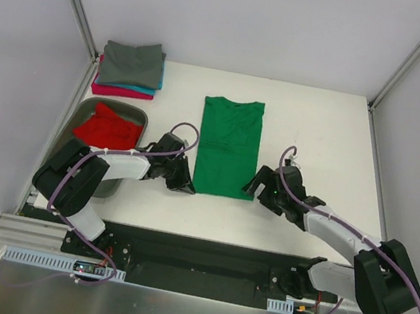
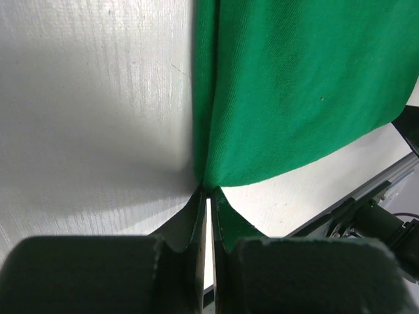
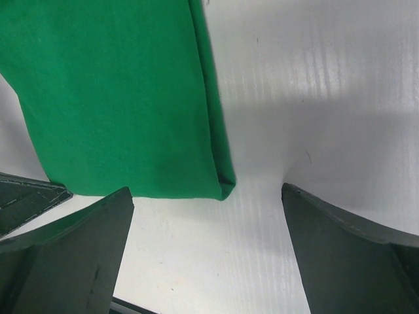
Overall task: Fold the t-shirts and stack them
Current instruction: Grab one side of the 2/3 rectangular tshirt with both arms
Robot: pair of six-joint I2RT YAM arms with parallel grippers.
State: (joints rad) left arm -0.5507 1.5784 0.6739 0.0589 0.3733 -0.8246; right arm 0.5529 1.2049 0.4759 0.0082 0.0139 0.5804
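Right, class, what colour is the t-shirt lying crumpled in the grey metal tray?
The crumpled t-shirt is red, shown best in the top external view.

Two black-and-white arms with lilac cables

The left arm (image 1: 103, 167), lower left, and right arm (image 1: 346, 236), lower right, have black joint housings and white links. A lilac cable (image 1: 185, 127) loops along each. The tool fingers (image 3: 78, 255) are dark, matte wedges.

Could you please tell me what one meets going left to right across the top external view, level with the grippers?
The red t-shirt → left gripper → green t-shirt → right gripper.
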